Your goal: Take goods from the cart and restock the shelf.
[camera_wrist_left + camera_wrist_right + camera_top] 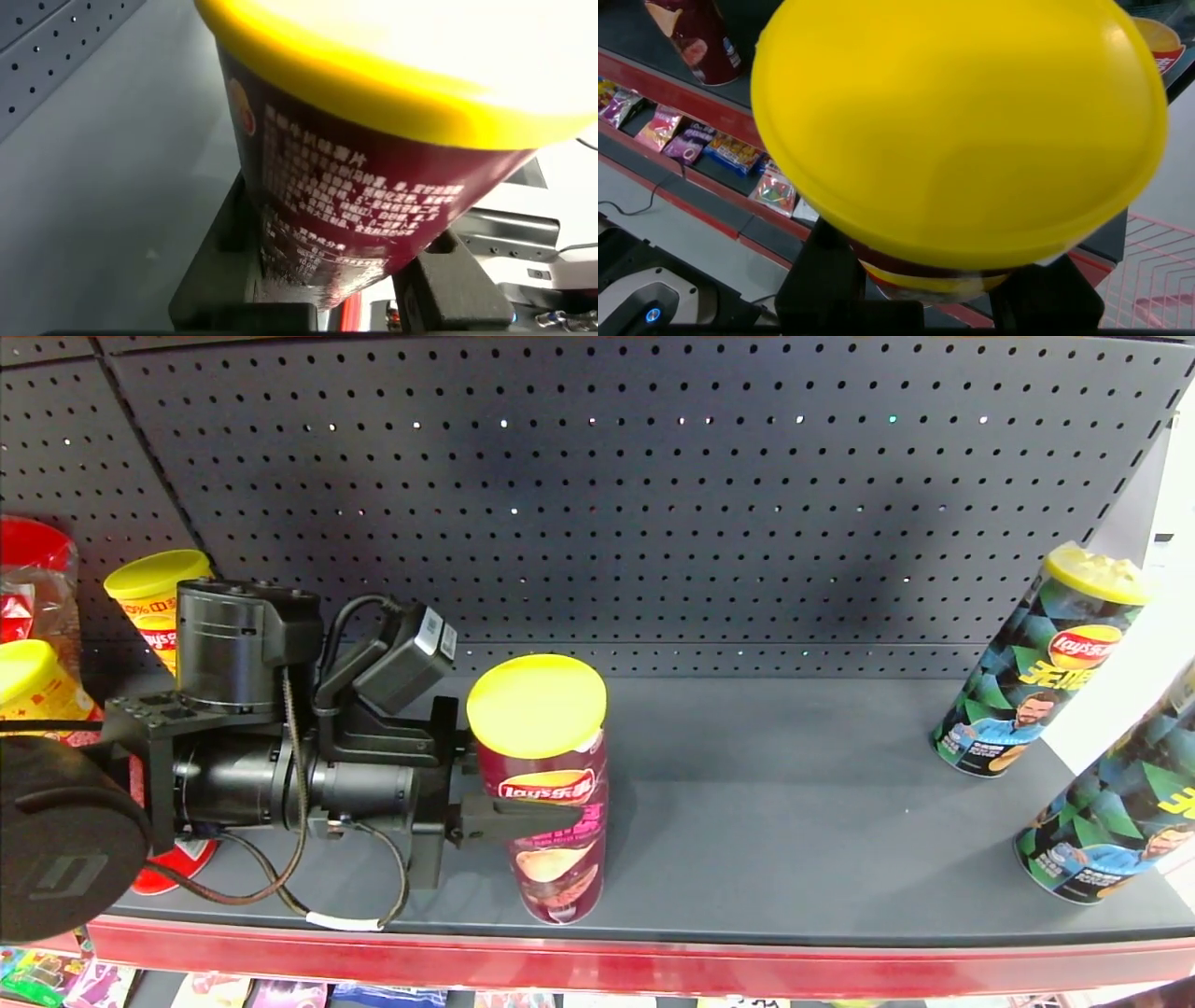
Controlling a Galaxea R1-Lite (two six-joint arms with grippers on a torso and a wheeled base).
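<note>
Left claw (560, 803) clamped sideways round upright maroon yellow-lidded chip canister (555, 873) on dark shelf (794, 821); right claw (934, 294) grips yellow-capped tube (957, 121).

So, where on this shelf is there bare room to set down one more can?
The widest bare patch of the shelf lies between the maroon chip can, held by the left claw, and the two green chip cans at the right. The strip behind it, along the pegboard, is free too. The left end is crowded: yellow-lidded cans and the arm.
</note>
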